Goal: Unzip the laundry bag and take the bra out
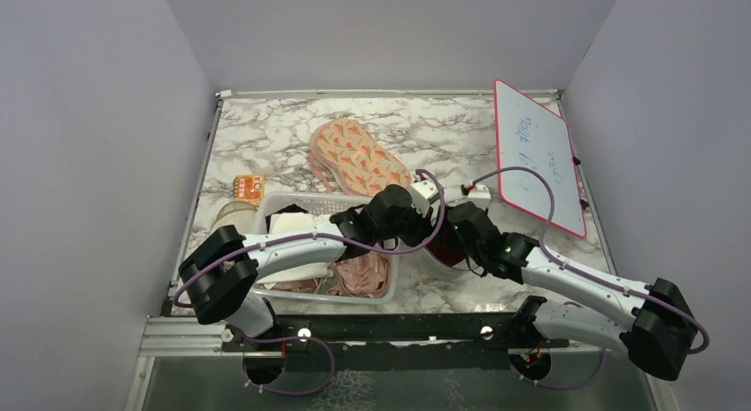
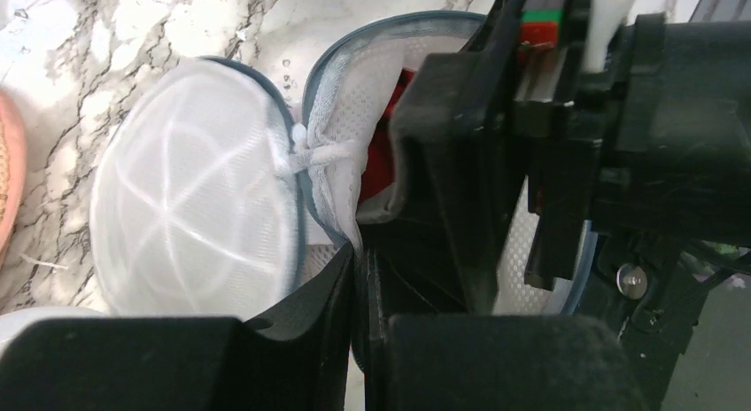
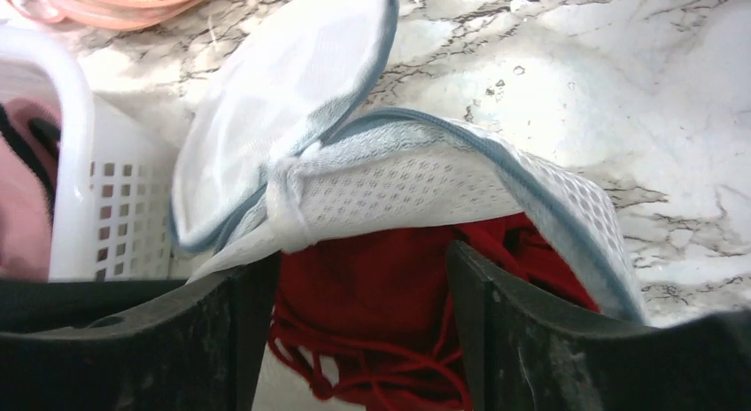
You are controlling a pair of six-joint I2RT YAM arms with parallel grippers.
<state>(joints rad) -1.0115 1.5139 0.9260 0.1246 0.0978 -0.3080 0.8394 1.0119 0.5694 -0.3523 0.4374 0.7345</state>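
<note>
The laundry bag (image 3: pixel 425 176), white mesh with grey-blue piping, lies unzipped on the marble. Its round end (image 2: pixel 190 225) is flapped open to the left. The dark red bra (image 3: pixel 363 287) lies inside the open bag with its thin straps hanging; it also shows in the left wrist view (image 2: pixel 383 154) and the top view (image 1: pixel 443 253). My left gripper (image 2: pixel 359 260) is shut on the bag's mesh rim by the opening. My right gripper (image 3: pixel 363 322) is open, its fingers (image 3: pixel 496 322) on either side of the bra. In the top view both grippers, left (image 1: pixel 423 229) and right (image 1: pixel 456 243), hide most of the bag.
A white slatted basket (image 1: pixel 301 198) with a dusty pink garment (image 1: pixel 363 274) stands just left of the bag. A peach patterned garment (image 1: pixel 359 158) lies behind it. A whiteboard (image 1: pixel 536 154) leans at the right. An orange packet (image 1: pixel 250 188) and a tan jar (image 1: pixel 232 218) are far left.
</note>
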